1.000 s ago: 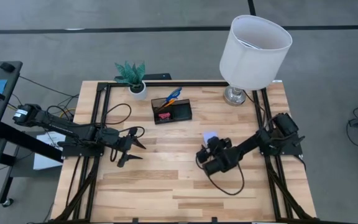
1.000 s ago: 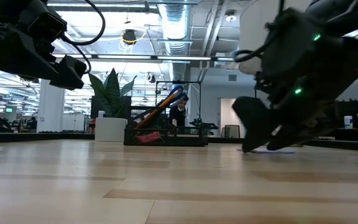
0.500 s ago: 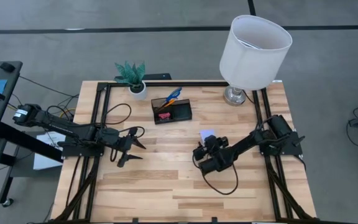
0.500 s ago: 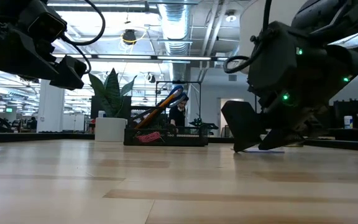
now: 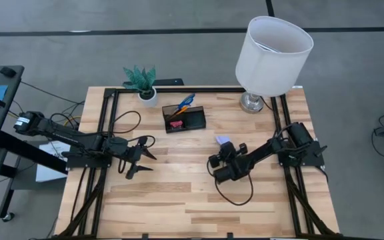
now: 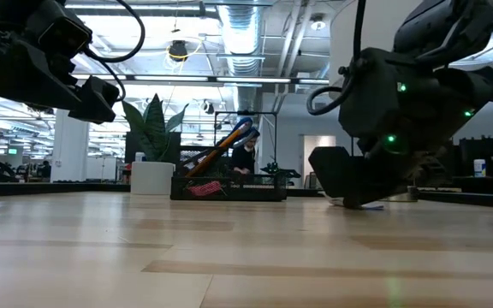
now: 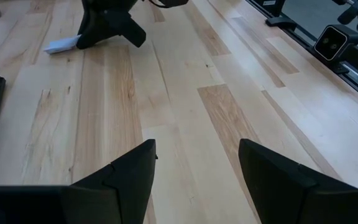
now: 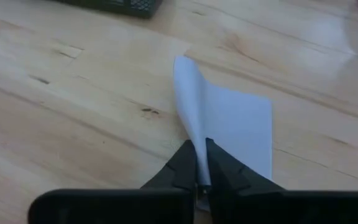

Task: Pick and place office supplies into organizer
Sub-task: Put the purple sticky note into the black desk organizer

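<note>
Pale blue square note pad (image 8: 232,121) lies on my light wooden tabletop (image 5: 179,200), just right of the small black rectangular desk organizer (image 5: 184,119), which holds an orange pencil (image 5: 179,107) and something pink. My right pincer (image 8: 199,163) has its fingers pressed together on the pad's near edge, and that sheet edge curls upward between them. My left pincer (image 7: 197,165) hangs above bare wood on the left side, fingers spread wide and holding nothing. A white lamp (image 5: 272,47) stands at the back right.
</note>
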